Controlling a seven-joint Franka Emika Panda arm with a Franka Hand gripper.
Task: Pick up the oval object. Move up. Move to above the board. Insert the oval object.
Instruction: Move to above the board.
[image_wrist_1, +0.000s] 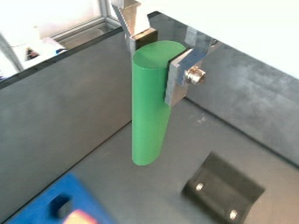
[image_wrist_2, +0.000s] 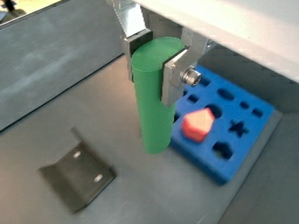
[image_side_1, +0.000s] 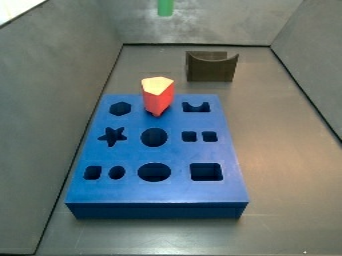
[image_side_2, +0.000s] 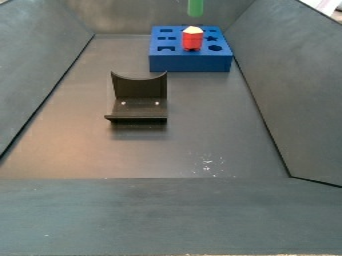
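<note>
Gripper (image_wrist_1: 155, 54) first, since it sits nearest the wrist cameras: its flat silver fingers (image_wrist_1: 184, 74) with dark pads are clamped on the upper end of the oval object (image_wrist_1: 149, 105), a long, slim, plain bright green rod with a rounded section. The rod hangs upright and free of the floor in both wrist views, most of its length below the pads.

By its look the rod is stiff and light, probably smooth plastic, so it could slip or swing in the grip if pushed sideways; the hold near the top suits insertion, leaving the lower end free to enter a hole.

Below and aside lies the board (image_wrist_2: 233, 131), a large thick blue rectangular block with shaped holes, carrying a short red wedge-like piece with a cream top (image_wrist_2: 197, 124) in one of them. The rod is near the board's edge in a wrist view, not yet over a hole.

Farther off, the fixture (image_wrist_2: 77, 171) stands on the dark floor. In both side views only the rod's green tip (image_side_1: 166, 8) shows, high at the frame edge.

No writing or brand is readable anywhere.
</note>
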